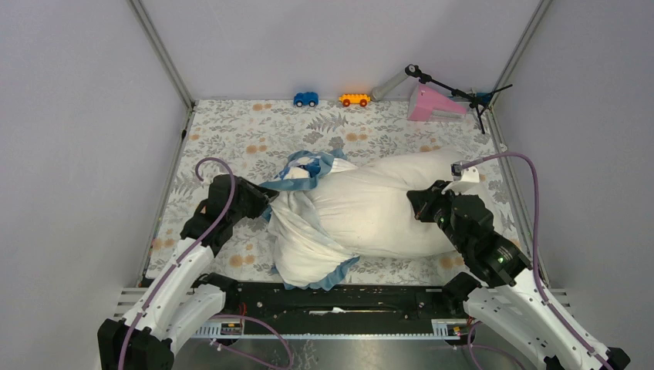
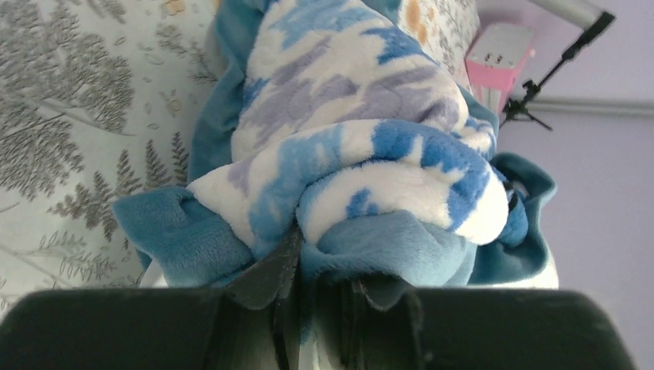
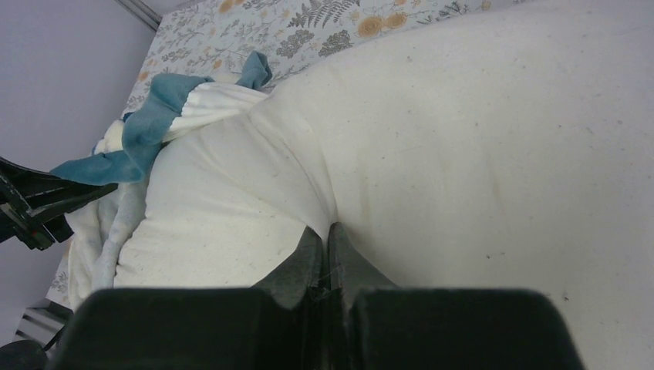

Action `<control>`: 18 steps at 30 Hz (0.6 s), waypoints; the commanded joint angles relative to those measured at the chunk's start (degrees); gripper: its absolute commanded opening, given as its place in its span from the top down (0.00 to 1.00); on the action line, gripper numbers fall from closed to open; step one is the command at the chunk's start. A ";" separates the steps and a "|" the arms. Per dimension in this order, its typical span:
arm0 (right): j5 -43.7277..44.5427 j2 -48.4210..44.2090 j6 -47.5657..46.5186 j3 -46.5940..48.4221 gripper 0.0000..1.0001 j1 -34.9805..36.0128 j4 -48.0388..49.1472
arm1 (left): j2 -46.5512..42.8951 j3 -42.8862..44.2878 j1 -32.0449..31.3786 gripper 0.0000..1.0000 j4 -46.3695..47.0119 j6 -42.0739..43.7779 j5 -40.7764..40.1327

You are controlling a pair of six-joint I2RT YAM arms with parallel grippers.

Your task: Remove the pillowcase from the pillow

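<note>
I record the pillow (image 1: 393, 204) lying mid-bench (image 1: 231, 127), long axis from 9 to 3 o'clock. The pillowcase (image 1: 302, 171) is bunched over its 9 o'clock end only. Left jaws are closed tight, pinching pillowcase fabric. Right jaws are closed, pinching a fold of the pillow at 3 o'clock

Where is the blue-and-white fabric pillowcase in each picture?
Top external: blue-and-white fabric pillowcase bunched left of centre, on the left end of the plump cream-white pillow.
Left wrist: pillowcase fills the middle, pinched in the left fingers.
Right wrist: pillowcase left side, blue edging showing.
Shared landmark: grey-and-orange floral table cloth, in all three.
</note>
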 commanded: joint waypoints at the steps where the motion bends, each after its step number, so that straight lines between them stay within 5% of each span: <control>1: 34.30 -7.03 -3.44 2.18 1.00 -4.63 0.71 | 0.45 2.81 5.51 0.84 -19.13 -9.41 -41.68; 13: 30.01 -6.44 -4.58 1.70 1.00 -4.65 1.72 | 1.23 4.16 5.51 0.76 -15.27 -5.61 -39.34; 15: 17.68 -4.76 -7.53 1.44 0.94 -4.68 4.19 | -0.20 1.63 5.51 0.65 -1.43 7.54 -27.69; 18: -1.62 1.37 -10.21 2.95 0.65 -4.63 5.28 | 0.65 -0.90 5.46 0.51 17.23 19.31 1.78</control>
